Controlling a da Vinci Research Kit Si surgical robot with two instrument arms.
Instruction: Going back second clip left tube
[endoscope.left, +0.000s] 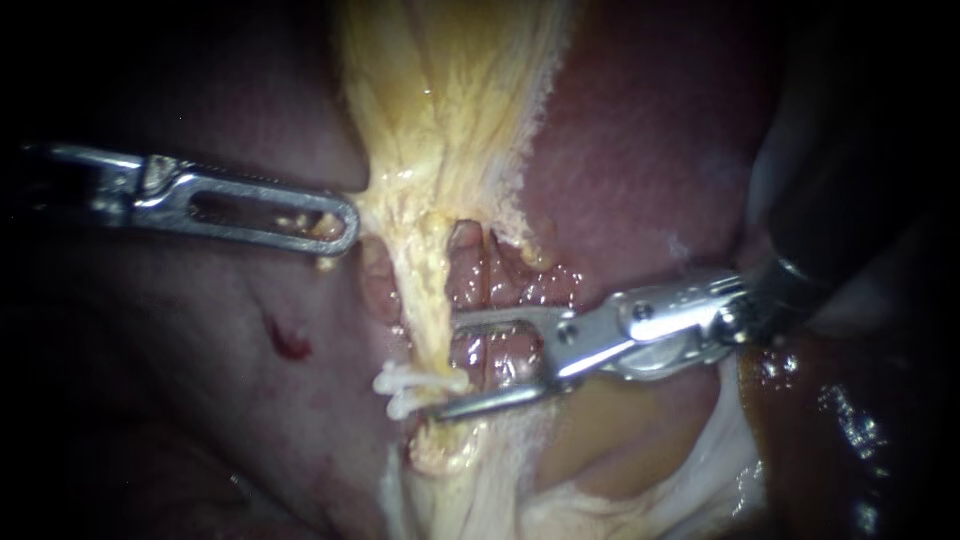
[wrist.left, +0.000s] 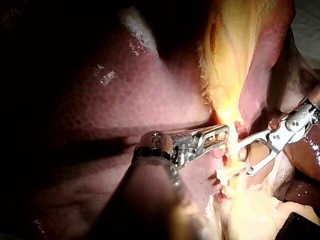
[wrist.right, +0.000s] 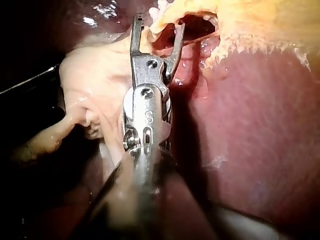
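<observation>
A: Where's the clip?
B: The white clip crosses the stringy left tube, beside the right instrument's spread steel jaws.
A: And the left instrument?
B: Its slotted jaws pinch fibrous yellow tissue.

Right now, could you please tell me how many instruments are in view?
2. The left instrument reaches the yellowish tissue strand from its left; the right instrument, jaws open, sits beside the white clip lower on that strand. None seems hidden.
</observation>
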